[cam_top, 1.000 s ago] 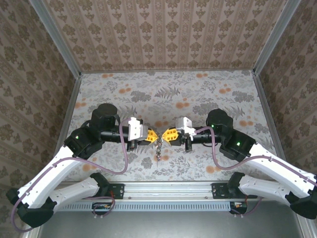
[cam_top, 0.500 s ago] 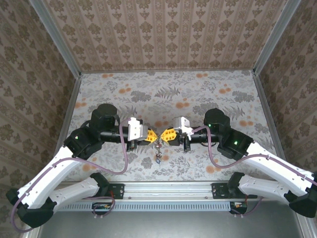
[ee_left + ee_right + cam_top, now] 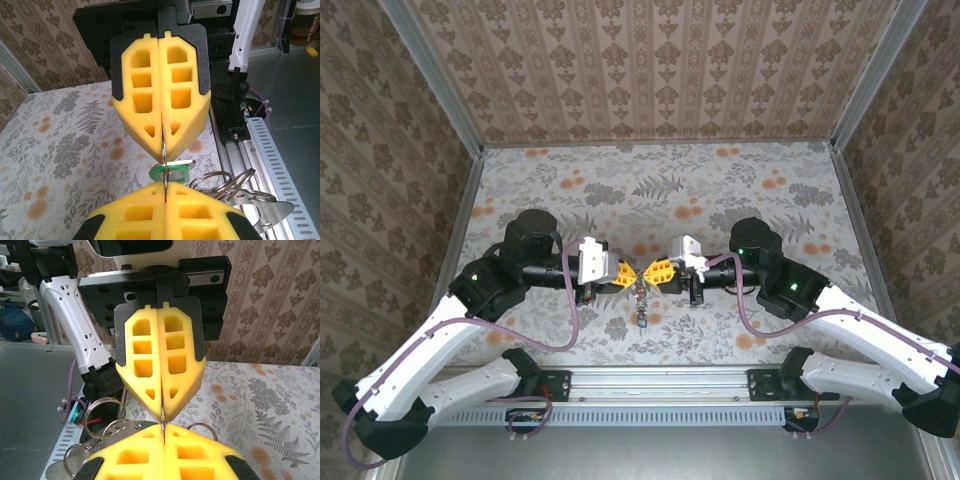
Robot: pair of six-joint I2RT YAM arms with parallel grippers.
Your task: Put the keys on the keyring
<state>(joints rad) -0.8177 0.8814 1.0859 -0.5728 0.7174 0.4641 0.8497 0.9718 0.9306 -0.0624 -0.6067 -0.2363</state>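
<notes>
Above the table's near middle my left gripper [image 3: 626, 272] and right gripper [image 3: 654, 272] meet tip to tip. Both are shut on the keyring [image 3: 164, 167], a thin metal ring seen edge-on that bridges the two pairs of yellow fingertips. In the left wrist view my left gripper [image 3: 165, 189] is at the bottom and the right gripper [image 3: 163, 150] faces it from above. A green-headed key [image 3: 175, 173] hangs on the ring between them. In the right wrist view the keyring [image 3: 163, 416] runs from my right gripper [image 3: 163, 430] into the left gripper [image 3: 162, 410].
A bunch of several metal split rings [image 3: 227, 181] on a flat metal plate [image 3: 272, 212] [image 3: 642, 305] dangles under the grippers; the same rings [image 3: 102, 412] show beside the right fingers. The aluminium rail [image 3: 650, 385] runs along the near table edge. Patterned walls enclose the floral tabletop [image 3: 650, 190].
The right arm's elbow has shifted slightly to the left. The hanging bunch has swung a little. Both grippers stay shut, tip to tip.
</notes>
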